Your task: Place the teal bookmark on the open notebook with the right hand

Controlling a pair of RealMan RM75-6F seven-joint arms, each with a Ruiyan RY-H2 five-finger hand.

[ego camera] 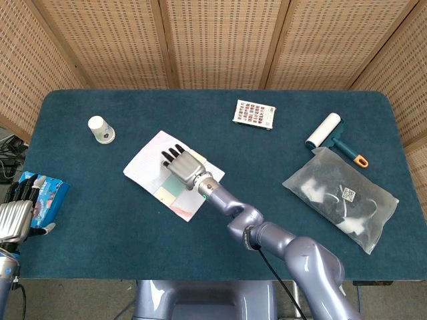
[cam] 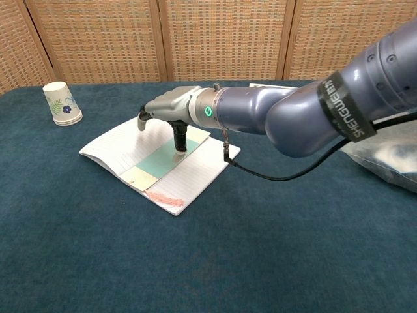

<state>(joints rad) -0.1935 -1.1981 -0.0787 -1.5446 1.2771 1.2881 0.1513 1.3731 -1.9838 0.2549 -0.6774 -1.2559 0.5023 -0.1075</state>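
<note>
Bookmark flat on the notebook, right hand over it.

Left hand (ego camera: 15,217) hangs off the table's (ego camera: 133,253) left edge beside a blue packet (ego camera: 47,193); whether its fingers are curled I cannot tell. On the notebook (cam: 111,147), left of centre, the bookmark (cam: 156,160) lies flat, pink tassel (cam: 163,197) toward the near edge. Right hand (cam: 171,111) is above it, fingers apart, one fingertip (cam: 178,154) touching the teal strip. Far left stands a cup (ego camera: 101,129); toward the far edge lies a card (ego camera: 254,113).

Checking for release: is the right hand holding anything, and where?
Nothing gripped: right hand only presses one fingertip on the teal bookmark, lying flat on the open notebook.
</note>
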